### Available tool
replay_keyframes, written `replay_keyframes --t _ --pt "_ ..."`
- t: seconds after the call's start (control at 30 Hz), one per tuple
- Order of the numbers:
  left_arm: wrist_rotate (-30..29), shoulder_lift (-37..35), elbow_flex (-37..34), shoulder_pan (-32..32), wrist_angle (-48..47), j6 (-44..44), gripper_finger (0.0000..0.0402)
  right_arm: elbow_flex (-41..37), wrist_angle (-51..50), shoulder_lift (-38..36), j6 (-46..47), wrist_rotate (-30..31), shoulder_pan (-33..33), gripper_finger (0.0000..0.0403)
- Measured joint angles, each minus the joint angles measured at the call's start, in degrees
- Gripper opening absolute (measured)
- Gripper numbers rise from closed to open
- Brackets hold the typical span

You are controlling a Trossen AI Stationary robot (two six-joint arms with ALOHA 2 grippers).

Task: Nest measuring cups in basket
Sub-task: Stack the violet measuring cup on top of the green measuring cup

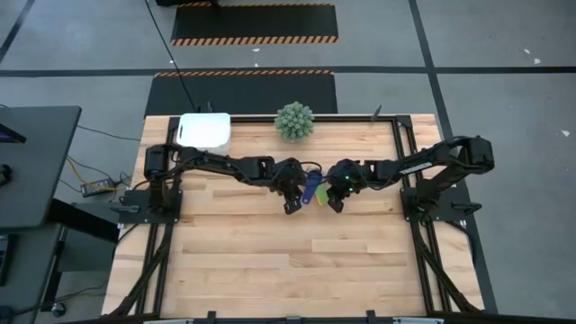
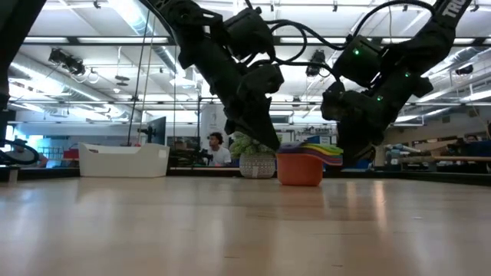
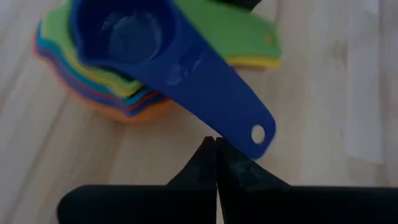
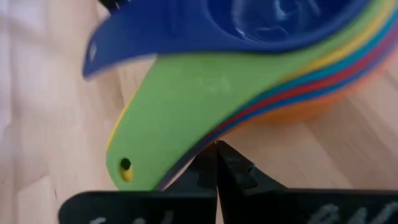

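Spiky green plant [image 1: 294,121] at table's [image 1: 270,261] far edge — person [image 2: 217,149] beyond.

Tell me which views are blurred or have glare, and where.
Left wrist view: the blue cup and the stack of measuring cups look soft. Right wrist view: the green handle is blurred up close. Low view: bright ceiling lights behind leave both arms as dark silhouettes. High view: evenly lit, no glare.

The measuring cups [image 1: 315,190] stood nested in one stack near the middle of the bench, orange at the bottom and a small blue cup [image 3: 134,37] on top, handles fanned apart. The white basket [image 1: 204,131] sat apart at the far left corner.
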Motion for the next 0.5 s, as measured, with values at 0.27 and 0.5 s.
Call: replay_keyframes --t 0.27,0.5 --pt "0.08 0.0 0.0 -1.08 0.86 -1.82 0.0 0.0 4.51 2.01 -0.33 -0.9 0.06 0.0" --pt "0.02 0.0 0.01 -1.62 2.12 -2.65 0.0 0.02 8.36 2.16 -0.43 -0.93 0.05 0.0"
